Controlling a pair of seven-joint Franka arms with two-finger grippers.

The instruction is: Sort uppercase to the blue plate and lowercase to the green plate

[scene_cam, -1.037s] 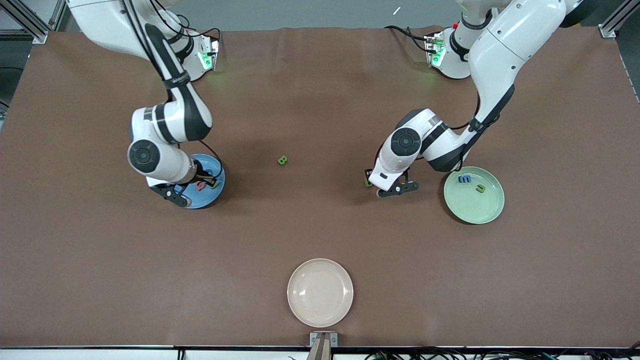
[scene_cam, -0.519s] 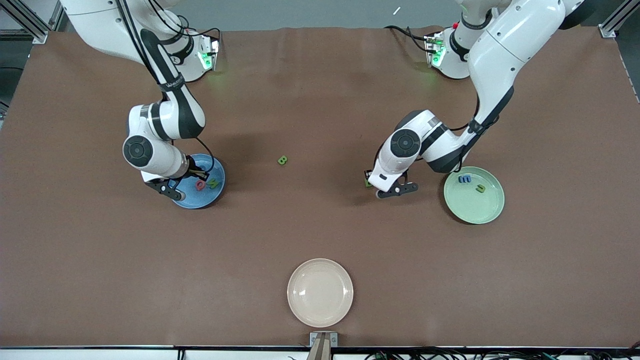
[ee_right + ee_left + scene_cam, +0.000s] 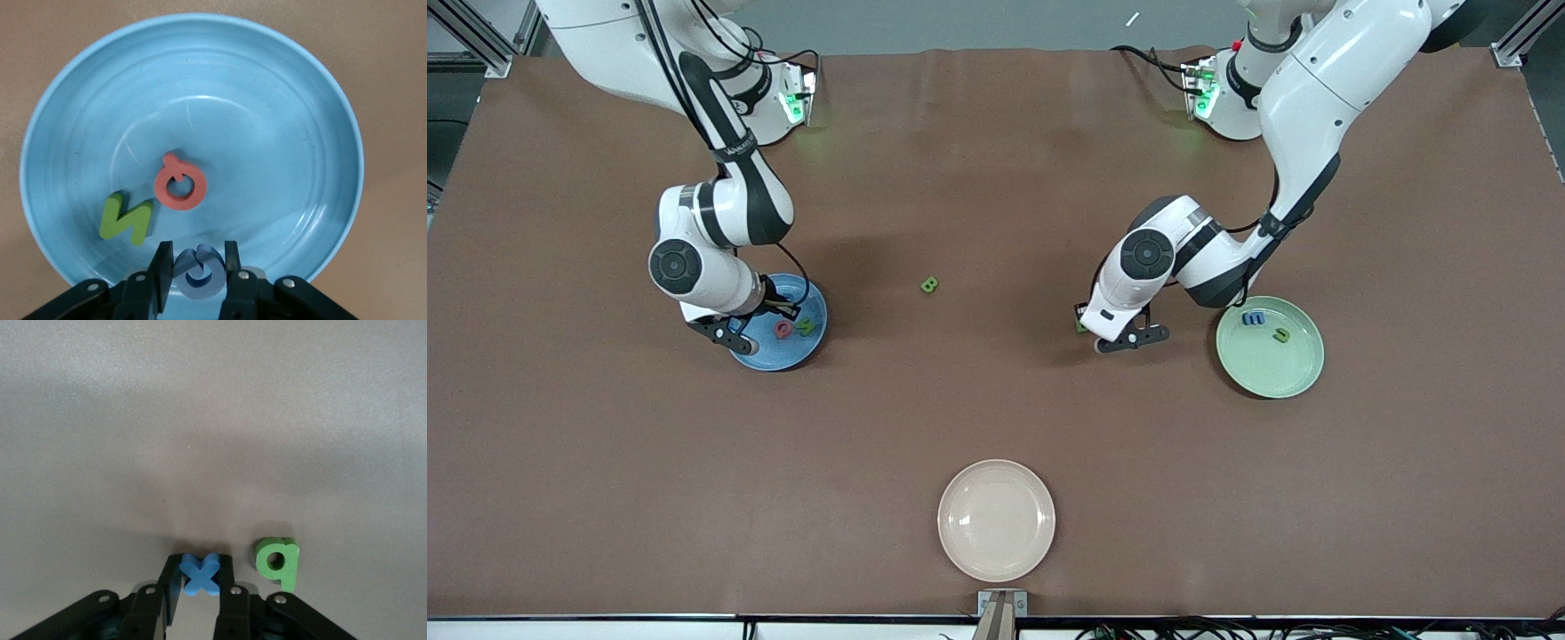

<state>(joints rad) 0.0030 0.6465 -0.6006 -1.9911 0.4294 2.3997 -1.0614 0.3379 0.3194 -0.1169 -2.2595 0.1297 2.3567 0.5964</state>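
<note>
My left gripper (image 3: 199, 570) is down at the table and shut on the blue lowercase x (image 3: 200, 573). A green lowercase letter (image 3: 277, 561) lies on the table just beside it. In the front view this gripper (image 3: 1087, 322) sits between the green B (image 3: 929, 284) and the green plate (image 3: 1272, 369), which holds a blue m (image 3: 1255, 317) and a green u (image 3: 1281, 335). My right gripper (image 3: 195, 260) is low over the blue plate (image 3: 267, 100) and shut on a blue ring-shaped letter. The red Q (image 3: 181, 187) and green N (image 3: 125, 217) lie in that plate.
A cream-beige plate (image 3: 996, 520) stands near the table's front edge, nearest the front camera. The green B lies alone on the brown mat between the two arms. The blue plate (image 3: 800, 351) is toward the right arm's end.
The left gripper's fingers have closed onto the blue x. The right hand has shifted slightly over the blue plate, so the Q and N show more fully.
</note>
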